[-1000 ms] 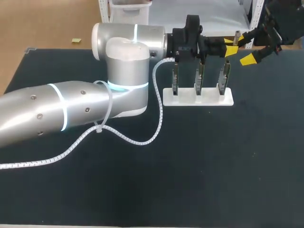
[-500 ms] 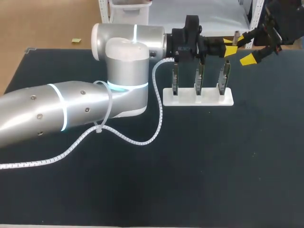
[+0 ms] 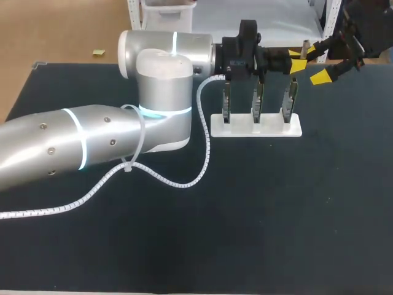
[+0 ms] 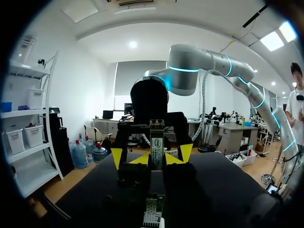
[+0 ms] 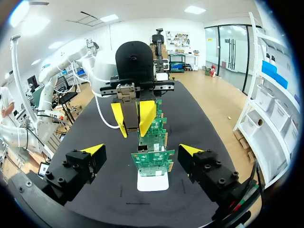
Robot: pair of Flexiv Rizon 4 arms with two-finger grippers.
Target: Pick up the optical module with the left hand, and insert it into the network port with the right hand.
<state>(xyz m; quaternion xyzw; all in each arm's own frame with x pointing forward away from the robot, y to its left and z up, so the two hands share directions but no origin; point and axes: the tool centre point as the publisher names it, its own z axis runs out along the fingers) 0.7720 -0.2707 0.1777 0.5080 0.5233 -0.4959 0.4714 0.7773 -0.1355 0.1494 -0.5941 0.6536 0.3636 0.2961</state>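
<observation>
Module (image 5: pixel 129 113) clamped in left gripper (image 5: pixel 133 119) shows plainly from right wrist, barely from head at one o'clock; right gripper (image 5: pixel 141 149) spread wide.

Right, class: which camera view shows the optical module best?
Left wrist view: the optical module stands upright, central in the left claw. The right wrist view shows it smaller, inside that claw; the head view, just a sliver.

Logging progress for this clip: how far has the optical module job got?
Done: the left gripper is shut on the optical module, held up off the table. In hand: the handover; the right gripper is open and faces the module without gripping it. Left: the right gripper's grasp, then insertion into a port on the circuit boards in the white stand.
</observation>
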